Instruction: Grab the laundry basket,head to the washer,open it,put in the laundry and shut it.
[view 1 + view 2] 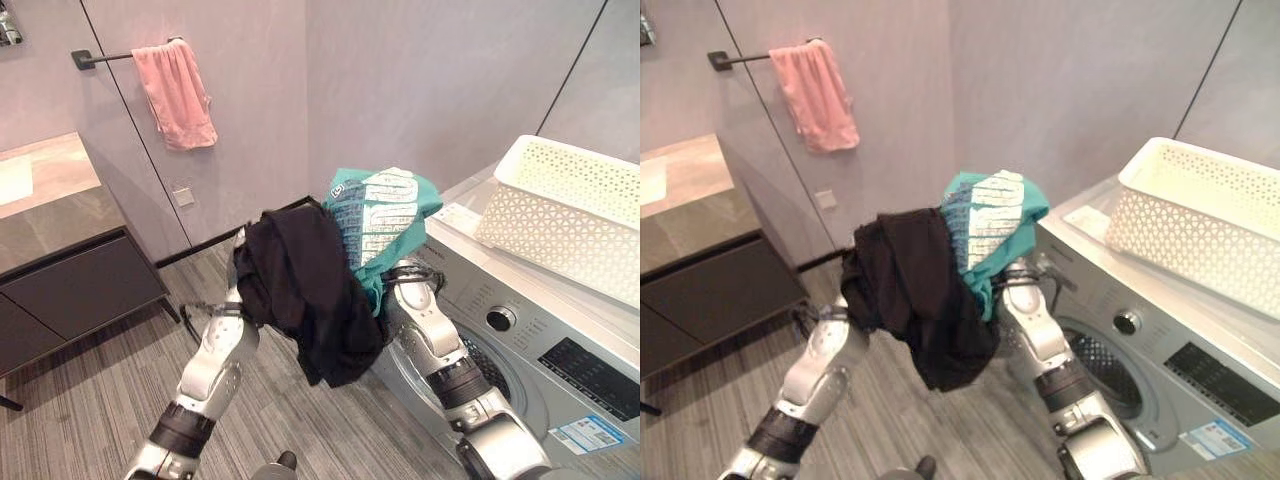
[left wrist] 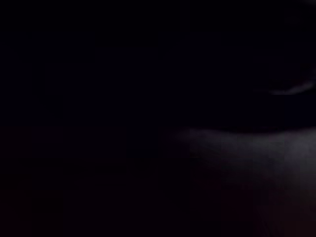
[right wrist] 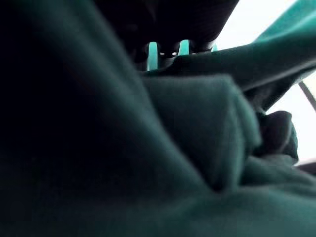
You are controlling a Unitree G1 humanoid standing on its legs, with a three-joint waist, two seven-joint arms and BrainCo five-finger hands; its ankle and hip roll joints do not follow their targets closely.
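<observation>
Both arms are raised in front of the washer (image 1: 540, 340), carrying the laundry between them. The black garment (image 1: 300, 290) drapes over the left hand and forearm and hangs down in loose folds between the two arms. The teal shirt (image 1: 380, 215) with white print sits higher, bunched on top of the right hand, its edge overlapped by the black garment.

Left hand: buried under the black cloth, so I can't tell whether the fingers are curled or straight. The left wrist view is just dark fabric (image 2: 158, 98) pressed against the lens.

Right hand: also covered. The right wrist view shows teal cloth (image 3: 187, 128) folded thickly right up against the camera, with the black robot hand above it; finger state can't be told.

The white laundry basket (image 1: 570, 215) sits on top of the washer, to the robot's right of the held clothes and clear of both hands. It has perforated lattice walls, and no clothes show above its rim from here. The round washer door (image 1: 1100, 370) is below the right forearm; whether it's ajar or closed isn't clear from this angle.

Elsewhere: a pink towel (image 1: 175, 92) hangs on a dark wall rail (image 1: 100, 58) to the left, above a dark vanity cabinet (image 1: 70, 290) with a stone-look top. Grey wood-grain floor (image 1: 100, 400).
</observation>
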